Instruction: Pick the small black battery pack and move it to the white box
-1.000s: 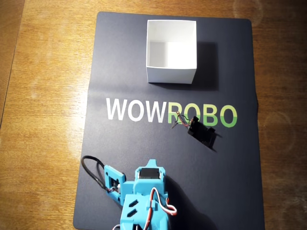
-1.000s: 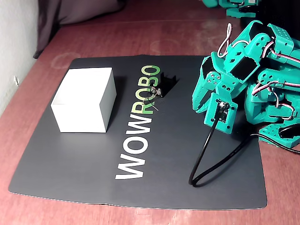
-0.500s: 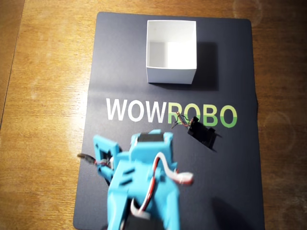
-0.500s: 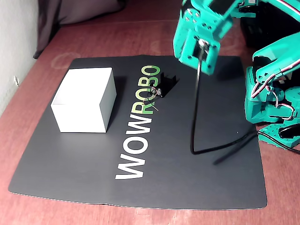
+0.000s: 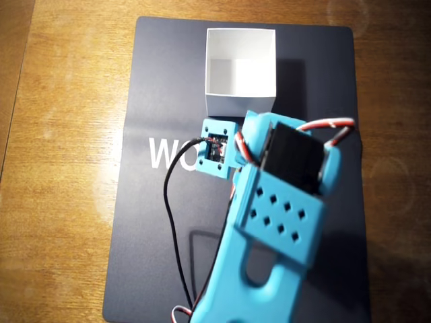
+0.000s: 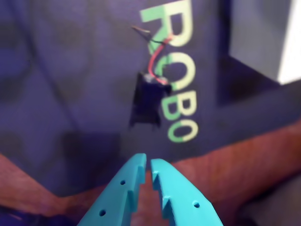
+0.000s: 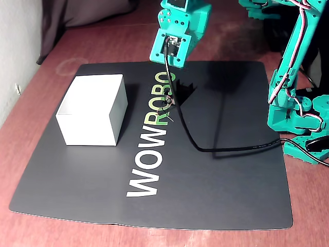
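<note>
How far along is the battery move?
Done: nothing placed; the box is empty. In hand: the gripper hangs above the battery pack, which lies on the mat, fingertips nearly together, holding nothing. Left: open, descend, grasp, carry to the box, release.

Wrist view: bare dark mat (image 6: pixel 70 70) lies between gripper (image 6: pixel 148 165) and battery pack (image 6: pixel 146 101). White box (image 6: pixel 265 37) stands upper right, well apart from the pack. Black cable (image 7: pixel 205 146) crosses the mat in fixed view.

Arm (image 5: pixel 269 269): turquoise plastic, dotted w/ small screw holes, black servo block (image 5: pixel 291 156) at frame centre, red-white wires. Long black cable (image 7: pixel 205 146). Pincer (image 6: pixel 146 165): turquoise tapered fingers (image 6: pixel 124 190).
</note>
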### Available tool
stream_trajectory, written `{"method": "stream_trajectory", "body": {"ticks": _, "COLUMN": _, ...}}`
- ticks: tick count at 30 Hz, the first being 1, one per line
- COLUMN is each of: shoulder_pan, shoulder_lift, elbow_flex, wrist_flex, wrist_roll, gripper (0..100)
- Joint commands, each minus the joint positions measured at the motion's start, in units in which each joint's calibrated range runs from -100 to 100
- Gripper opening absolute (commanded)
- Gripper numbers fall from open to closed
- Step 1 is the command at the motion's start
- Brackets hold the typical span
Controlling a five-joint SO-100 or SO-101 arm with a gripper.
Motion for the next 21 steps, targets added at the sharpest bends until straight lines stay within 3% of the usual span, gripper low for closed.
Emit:
{"method": "stream_trajectory", "body": {"ticks": 1, "shoulder_pan": 1.0, "shoulder_lift": 1.89, "elbow_flex": -2.52, "wrist_flex": -0.77, "wrist_roll": 6.33, "gripper": 1}}
{"method": "stream_trajectory", "body": {"ticks": 6, "shoulder_pan": 1.94, "shoulder_lift": 2.77, "elbow_flex": -2.24, "wrist_flex": -2.96, "wrist_roll": 13.06, "gripper": 1}}
{"method": "stream_trajectory", "body": {"ticks": 10, "shoulder_pan": 2.76, "shoulder_lift": 2.85, "elbow_flex": -2.24, "wrist_flex": -8.57, "wrist_roll": 15.02, "gripper": 1}}
{"method": "stream_trajectory", "body": {"ticks": 16, "shoulder_pan": 9.09, "shoulder_lift": 2.94, "elbow_flex": 0.11, "wrist_flex": -11.11, "wrist_roll": 9.75, "gripper": 1}}
{"method": "stream_trajectory", "body": {"ticks": 21, "shoulder_pan": 11.67, "shoulder_lift": 2.94, "elbow_flex": 5.92, "wrist_flex": -11.11, "wrist_roll": 9.15, "gripper": 1}}
